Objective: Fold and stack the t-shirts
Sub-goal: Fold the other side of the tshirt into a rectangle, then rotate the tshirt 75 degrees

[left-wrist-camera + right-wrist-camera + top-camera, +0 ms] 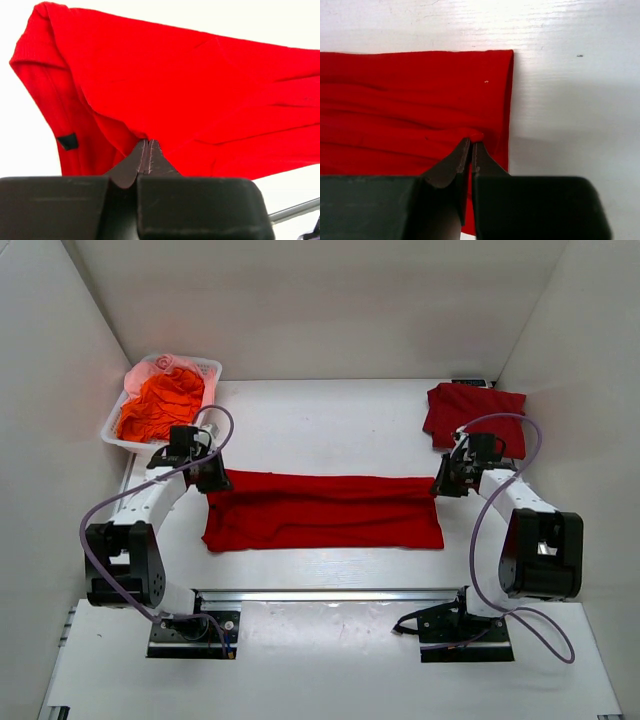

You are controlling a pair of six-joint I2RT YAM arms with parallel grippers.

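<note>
One deep-red t-shirt (325, 512) lies across the middle of the tabletop (330, 425) as a long band, and it looks already doubled along its length. The left hand (148, 145) is clenched on a small pinch of cloth at the left end of the band, near the sleeve hem. The right hand (471, 142) is clenched in the same way, just inside the right edge of the band, where a small ridge of cloth rises between its fingertips. I think both ends are held together so that the band stays stretched and so that the next fold can be carried over evenly. A folded shirt (472, 415) rests at the far right corner, well apart from the band, probably as the start of the stack. Orange and pink cloth (160, 405) is heaped in the white basket (205, 368) at the far left, probably waiting for its turn.
</note>
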